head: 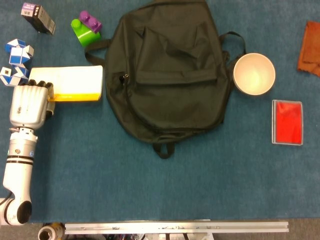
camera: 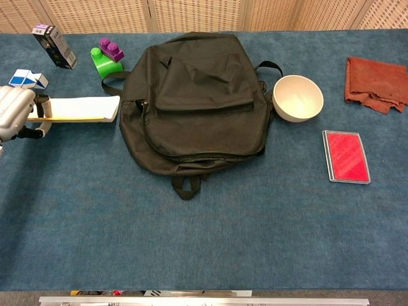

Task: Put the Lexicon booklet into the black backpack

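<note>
The white and yellow Lexicon booklet (head: 75, 82) (camera: 80, 108) is held off the blue table at the left, tilted so the chest view shows it nearly edge-on. My left hand (head: 29, 104) (camera: 16, 113) grips its left end. Its right end hangs just short of the black backpack (head: 167, 70) (camera: 194, 95), which lies flat and closed in the middle of the table, handle loop toward me. My right hand is in neither view.
Beyond the booklet are blue and white cube puzzles (head: 16, 61), a dark box (head: 38, 17) and a green and purple block (head: 86, 27). Right of the backpack sit a white bowl (head: 254, 74), a red case (head: 287, 122) and a rust cloth (head: 310, 47).
</note>
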You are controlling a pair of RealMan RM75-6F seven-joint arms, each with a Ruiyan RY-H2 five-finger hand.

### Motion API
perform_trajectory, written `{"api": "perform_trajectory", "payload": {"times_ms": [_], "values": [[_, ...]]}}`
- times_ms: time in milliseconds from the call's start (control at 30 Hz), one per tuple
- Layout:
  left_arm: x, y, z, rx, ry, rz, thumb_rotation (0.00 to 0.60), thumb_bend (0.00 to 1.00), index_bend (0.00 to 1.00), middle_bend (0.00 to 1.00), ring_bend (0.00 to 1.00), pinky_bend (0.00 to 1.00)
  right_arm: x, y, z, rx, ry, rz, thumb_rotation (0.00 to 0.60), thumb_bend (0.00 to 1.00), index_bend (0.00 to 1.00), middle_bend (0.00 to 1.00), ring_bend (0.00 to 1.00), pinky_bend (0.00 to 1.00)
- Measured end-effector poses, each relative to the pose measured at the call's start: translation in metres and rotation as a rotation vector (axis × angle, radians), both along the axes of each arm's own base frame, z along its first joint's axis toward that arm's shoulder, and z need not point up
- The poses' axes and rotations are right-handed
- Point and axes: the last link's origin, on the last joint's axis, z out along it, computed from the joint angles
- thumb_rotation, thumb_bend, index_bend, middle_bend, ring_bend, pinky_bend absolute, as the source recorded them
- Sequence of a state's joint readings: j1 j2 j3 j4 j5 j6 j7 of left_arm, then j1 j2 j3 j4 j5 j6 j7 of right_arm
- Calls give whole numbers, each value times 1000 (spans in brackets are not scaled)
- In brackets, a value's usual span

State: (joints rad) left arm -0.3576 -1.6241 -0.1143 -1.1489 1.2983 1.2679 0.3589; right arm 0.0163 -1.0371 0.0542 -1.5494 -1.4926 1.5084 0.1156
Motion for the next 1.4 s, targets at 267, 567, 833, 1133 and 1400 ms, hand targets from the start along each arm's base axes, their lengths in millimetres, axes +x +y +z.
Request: {"api": "perform_trajectory", "payload": {"times_ms": [267, 567, 833, 1133, 1400], "values": [[-1, 3, 12, 72, -44, -75, 600, 397, 735, 630, 514, 571, 4, -2, -1, -3, 2, 8, 600, 65, 243, 309, 178, 318], [-2, -1, 37, 102, -70, -204, 600, 397, 737, 638, 514, 573, 19, -10, -6, 20, 4, 58, 600, 64, 243, 309, 179, 318], [4, -14, 58, 107, -86, -327, 600, 397, 740, 644, 514, 573, 38, -29, -21, 139, -8, 109, 600, 15, 243, 309, 179, 325], [15, -31, 71, 36, -90, -446, 600, 393, 742, 644, 515, 573, 80, -48, -49, 282, -59, 199, 600, 0, 243, 325, 202, 352], [24, -49, 69, -29, -101, -525, 600, 392, 741, 645, 515, 570, 118, -65, -86, 459, -84, 256, 600, 0, 243, 331, 202, 352]]}}
